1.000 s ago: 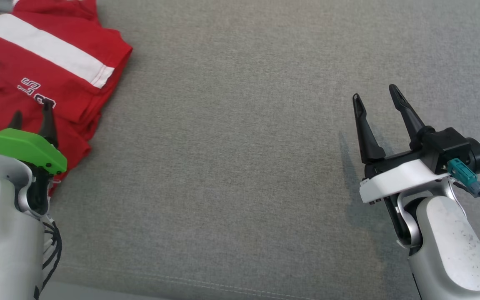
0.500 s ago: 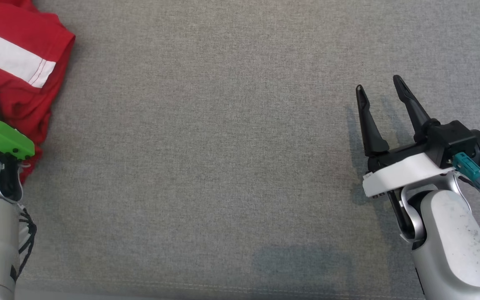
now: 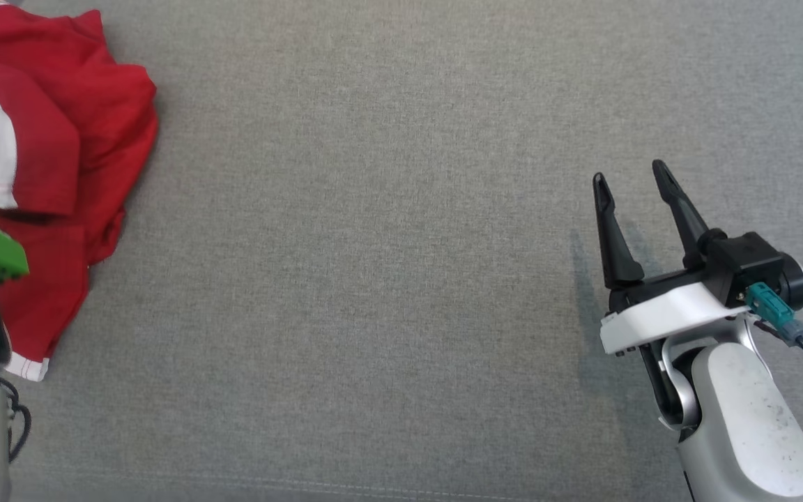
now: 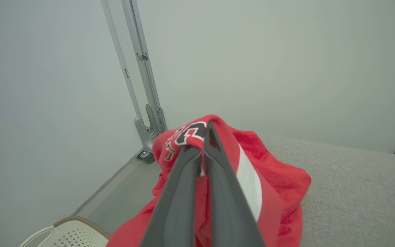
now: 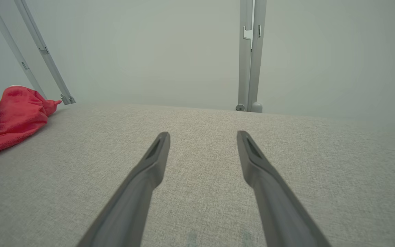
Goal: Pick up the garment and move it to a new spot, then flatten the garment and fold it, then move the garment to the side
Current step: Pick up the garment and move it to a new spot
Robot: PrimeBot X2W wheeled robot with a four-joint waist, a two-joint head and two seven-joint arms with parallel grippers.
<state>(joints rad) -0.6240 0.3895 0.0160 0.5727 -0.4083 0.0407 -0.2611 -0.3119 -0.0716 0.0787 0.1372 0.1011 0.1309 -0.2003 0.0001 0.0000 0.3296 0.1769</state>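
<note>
Closing within the last second, the left gripper (image 4: pixel 202 137) now pinches a fold of the red garment (image 3: pixel 60 139). The cloth has bunched up around its fingers and trails down onto the grey fabric surface (image 3: pixel 373 244). Well apart to the right, the right gripper (image 3: pixel 628 172) hovers with jaws spread wide, holding nothing, the garment far beyond its left finger.

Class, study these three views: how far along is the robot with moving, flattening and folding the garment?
Done: the left gripper has its jaws shut on a fold of the red garment. In hand: the pickup, with that fold raised while the rest lies crumpled on the grey surface. Left: moving it, flattening, folding, setting it aside. The right gripper hovers open, apart from it.
</note>
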